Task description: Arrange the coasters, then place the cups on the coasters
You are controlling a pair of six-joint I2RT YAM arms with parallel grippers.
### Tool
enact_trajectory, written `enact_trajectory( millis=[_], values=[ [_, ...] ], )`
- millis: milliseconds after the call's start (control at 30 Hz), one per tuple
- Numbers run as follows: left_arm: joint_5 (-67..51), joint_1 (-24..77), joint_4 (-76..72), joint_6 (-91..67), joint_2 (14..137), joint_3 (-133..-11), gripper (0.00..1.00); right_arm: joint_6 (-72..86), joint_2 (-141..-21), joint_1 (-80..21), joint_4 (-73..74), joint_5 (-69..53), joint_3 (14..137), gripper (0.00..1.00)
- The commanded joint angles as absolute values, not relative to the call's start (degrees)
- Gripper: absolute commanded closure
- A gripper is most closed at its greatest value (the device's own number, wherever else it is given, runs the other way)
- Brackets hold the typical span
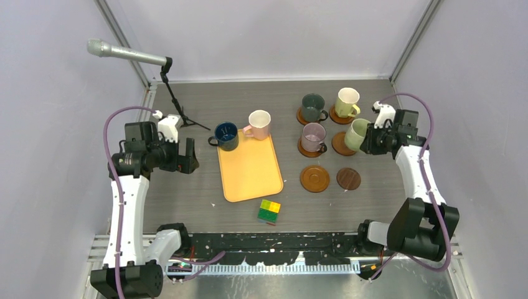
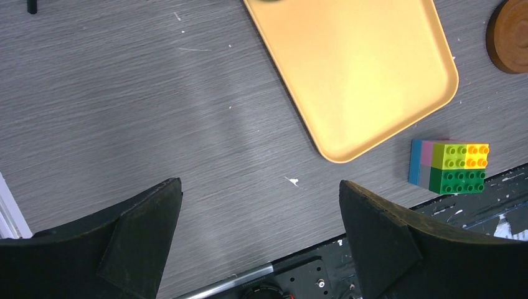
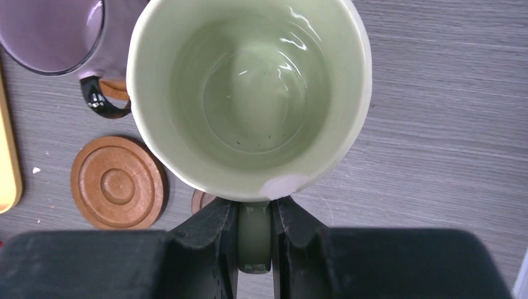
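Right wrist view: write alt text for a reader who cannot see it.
The right gripper pinches the handle of an empty light green mug, seen from above. At left are part of a mauve mug and a bare wooden coaster on the grey table.

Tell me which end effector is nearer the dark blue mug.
Left. The left end effector sits open just left of the dark blue mug; the right end effector is far to its right, gripping the light green mug.
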State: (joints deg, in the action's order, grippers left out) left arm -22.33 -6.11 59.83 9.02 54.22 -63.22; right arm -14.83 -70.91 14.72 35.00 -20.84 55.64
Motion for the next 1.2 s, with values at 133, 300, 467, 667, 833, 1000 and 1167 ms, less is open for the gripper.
enact_trajectory(
  millis=[133, 300, 467, 667, 833, 1000, 1167],
  values=[
    [-22.63, -5.99, 58.14, 8.97, 53.21, -63.54, 0.00, -12.28, -75.87, 14.37, 15.32, -20.58, 52.25, 1.00],
    [-22.72, -6.03, 57.59, 8.88, 53.08, -62.56, 0.00, -13.36, -78.03, 13.68, 10.38, -20.38, 49.79, 1.00],
    [-22.89, -6.03, 57.12, 8.34, 53.56, -62.31, 0.00, -14.13, -79.33, 11.24, 8.50, -18.49, 49.00, 1.00],
    [-22.78, -6.05, 57.05, 8.20, 53.54, -62.16, 0.00, -14.56, -80.86, 9.41, 6.55, -15.95, 48.41, 1.00],
    [-22.51, -6.01, 57.18, 8.23, 53.35, -62.37, 0.00, -14.88, -81.90, 8.90, 4.57, -15.37, 47.22, 1.00],
    [-22.49, -6.05, 57.17, 8.17, 53.53, -62.38, 0.00, -15.59, -82.50, 8.53, 3.70, -14.92, 46.15, 0.99],
    [-22.43, -6.02, 57.22, 8.26, 53.80, -62.31, 0.00, -16.14, -82.72, 8.34, 4.56, -15.11, 46.06, 0.87]
  ],
)
